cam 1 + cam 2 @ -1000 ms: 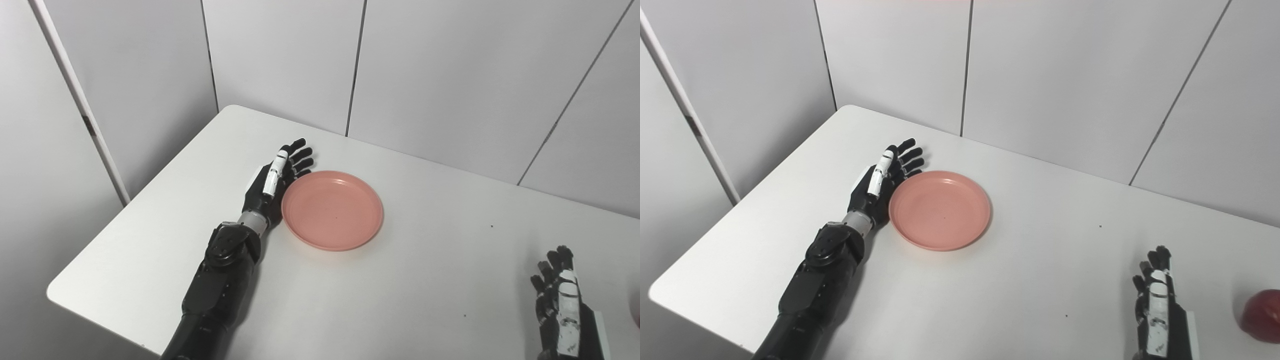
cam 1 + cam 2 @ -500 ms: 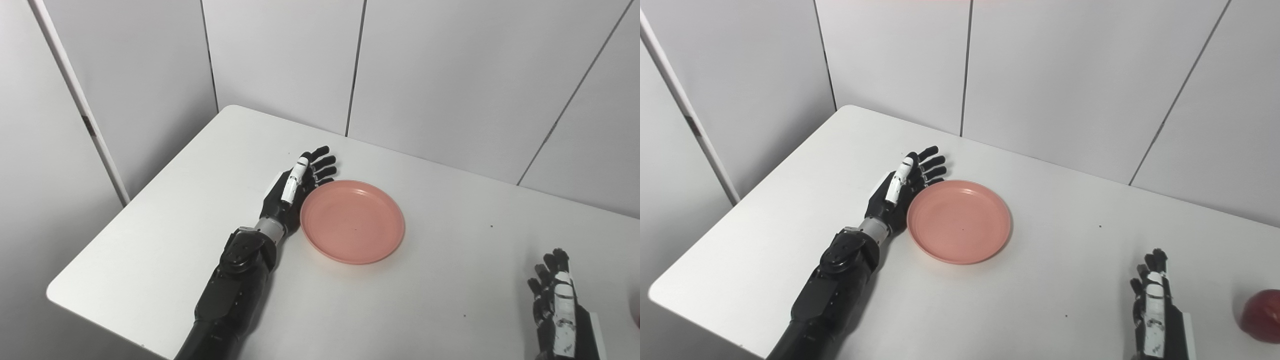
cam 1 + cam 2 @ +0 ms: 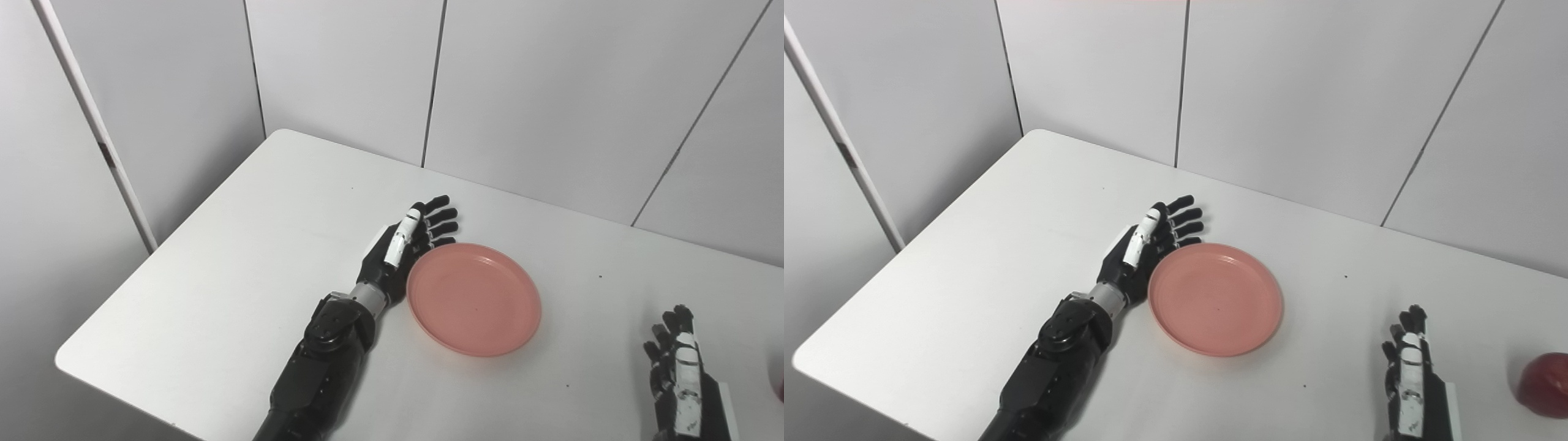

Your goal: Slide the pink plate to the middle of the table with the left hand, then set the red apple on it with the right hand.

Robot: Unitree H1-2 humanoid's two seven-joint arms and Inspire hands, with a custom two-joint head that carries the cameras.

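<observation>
Left hand (image 3: 401,251) flat-edged against the left rim of the pink plate (image 3: 474,298), fingers (image 3: 440,215) stretched out and spread, gripping nothing, just pressed side-on to the rim. Forearm running up from the bottom edge, slanting toward the upper right. Fingertips reaching past the plate's far-left edge, pointing at the back wall.

Plate flat on the white table (image 3: 245,257), right way up, empty, nearer the right hand than the table's left edge. Round, so no long axis to call and no heading to read.

Right hand (image 3: 1412,373) low at the bottom right, resting near the front edge, fingers extended upward and apart, holding nothing, well apart from the plate.

Now the difference between the eyes: red apple (image 3: 1543,386) plain in the right eye view, sitting on the table just right of the right hand, cut by the frame edge. Only a sliver of red at the right border in the left eye view. Stem direction not readable.
</observation>
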